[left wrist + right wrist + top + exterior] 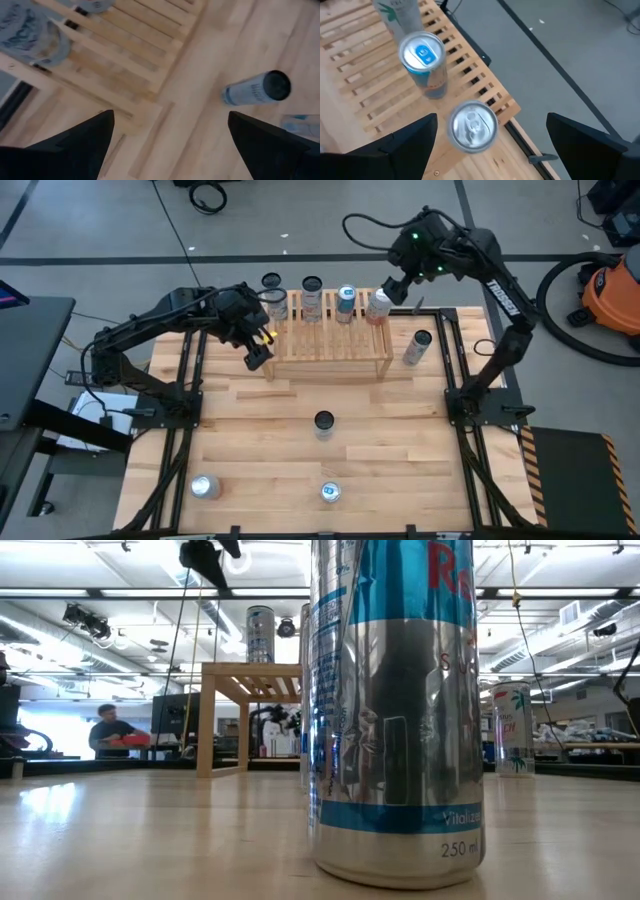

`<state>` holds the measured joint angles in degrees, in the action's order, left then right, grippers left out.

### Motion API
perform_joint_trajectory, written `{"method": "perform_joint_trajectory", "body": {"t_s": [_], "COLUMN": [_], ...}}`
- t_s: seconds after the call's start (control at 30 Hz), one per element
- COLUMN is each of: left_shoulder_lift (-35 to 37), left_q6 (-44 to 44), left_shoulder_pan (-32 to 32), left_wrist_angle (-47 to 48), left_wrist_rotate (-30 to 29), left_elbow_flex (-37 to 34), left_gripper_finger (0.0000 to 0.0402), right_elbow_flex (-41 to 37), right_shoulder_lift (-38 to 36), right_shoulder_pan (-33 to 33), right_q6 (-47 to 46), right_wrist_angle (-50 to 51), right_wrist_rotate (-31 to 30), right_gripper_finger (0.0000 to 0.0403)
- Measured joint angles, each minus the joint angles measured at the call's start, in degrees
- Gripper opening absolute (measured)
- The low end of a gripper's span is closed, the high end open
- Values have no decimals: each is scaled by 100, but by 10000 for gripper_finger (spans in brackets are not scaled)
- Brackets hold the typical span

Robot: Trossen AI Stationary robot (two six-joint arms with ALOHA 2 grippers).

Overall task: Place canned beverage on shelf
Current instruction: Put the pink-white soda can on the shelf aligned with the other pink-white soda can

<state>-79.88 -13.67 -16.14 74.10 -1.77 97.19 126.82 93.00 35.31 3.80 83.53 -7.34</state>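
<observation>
Four cans stand upright on the shelf (328, 330); right gripper (490, 137), jaws spread, sits directly above the end can (473, 126) (apparently released). Left gripper (258, 352), jaws spread, hovers at the shelf's left front corner.

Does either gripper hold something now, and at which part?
Nothing is held. The left gripper hangs open beside the shelf; the right gripper is open above a can on it.
</observation>
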Motion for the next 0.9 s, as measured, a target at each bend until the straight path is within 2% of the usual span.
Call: {"method": "perform_joint_trajectory", "body": {"t_s": [0.17, 0.3, 0.47, 0.67, 0.9], "left_shoulder_lift": [0, 0, 0, 0, 0], "left_q6": [0, -2, -2, 45, 219], "left_shoulder_pan": [-2, 0, 0, -2, -2], "left_wrist_angle": [43, 132, 119, 114, -5], "left_wrist_rotate": [-19, -19, -17, -19, -19], "left_elbow_flex": [0, 0, 0, 0, 0], "left_gripper_finger": [393, 393, 393, 393, 393], "right_elbow_flex": [-1043, -2265, -3686, -4718, -5390], "right_shoulder_lift": [-602, -1234, -1942, -2289, -2346], "right_shoulder_pan": [-37, -37, -80, -408, -947], "right_q6": [-89, -161, -530, -855, -1000], "right_wrist_angle": [-572, -1612, -2919, -3548, -4021], "right_wrist_rotate": [-179, -127, -449, -600, -1801], "right_gripper_finger": [384, 384, 384, 384, 384]}}
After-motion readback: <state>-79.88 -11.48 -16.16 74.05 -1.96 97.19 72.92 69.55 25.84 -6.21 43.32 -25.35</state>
